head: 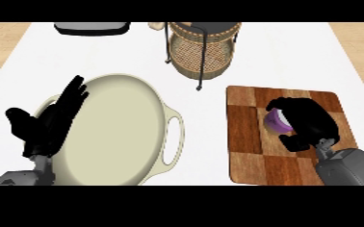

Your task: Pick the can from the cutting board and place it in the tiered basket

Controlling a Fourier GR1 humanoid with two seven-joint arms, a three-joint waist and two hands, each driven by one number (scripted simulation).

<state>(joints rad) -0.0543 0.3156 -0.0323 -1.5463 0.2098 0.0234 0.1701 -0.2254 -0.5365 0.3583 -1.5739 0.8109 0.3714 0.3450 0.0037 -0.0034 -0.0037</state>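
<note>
The white bench point(284, 53) carries everything, and its near part is taken by a large cream oval pan with side handles point(113, 125), which has no role in the task and only fills the left side. Over its left rim the left hand point(50, 122) stands released, fingers straight and pointing up, resting there and holding nothing. To the right lies the brown checkered wooden cutting board point(245, 144), flat on the bench, and further away stands the woven wicker tiered basket with a black wire frame point(202, 48), the place where the can must go; its upper tier is cut off by the view's top edge, so I cannot tell how the tiers are arranged. The right hand point(305, 120) is clenched around the small purple can point(276, 120), which is on the board or just above it; I judge the grasp is made so that lifting can begin. The fingers hide most of the can, so whether it touches the board I cannot tell.
</note>
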